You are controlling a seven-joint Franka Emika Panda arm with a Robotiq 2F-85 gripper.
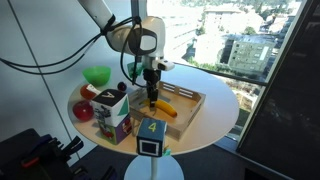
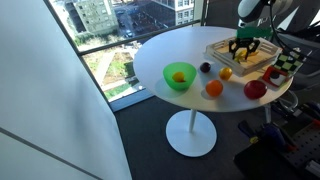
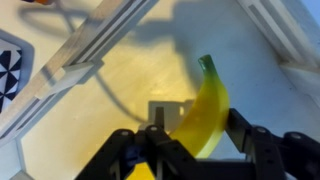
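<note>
My gripper (image 3: 193, 142) is down inside a shallow wooden tray (image 3: 100, 42), and its two black fingers are closing around a yellow banana (image 3: 207, 105). The banana's green tip points away from the wrist over the pale tray floor. In both exterior views the gripper (image 1: 152, 99) (image 2: 246, 50) hangs straight down into the tray (image 1: 192, 97) (image 2: 222, 56) on the round white table. The banana (image 1: 166, 110) shows just beside the fingers, low in the tray.
A green bowl (image 1: 97, 75) (image 2: 180, 77) with a yellow fruit, a red apple (image 1: 83, 110) (image 2: 255, 89), an orange (image 2: 214, 88), a dark plum (image 2: 205, 67) and patterned cube boxes (image 1: 112, 113) (image 1: 151, 135) share the table. Large windows stand close behind.
</note>
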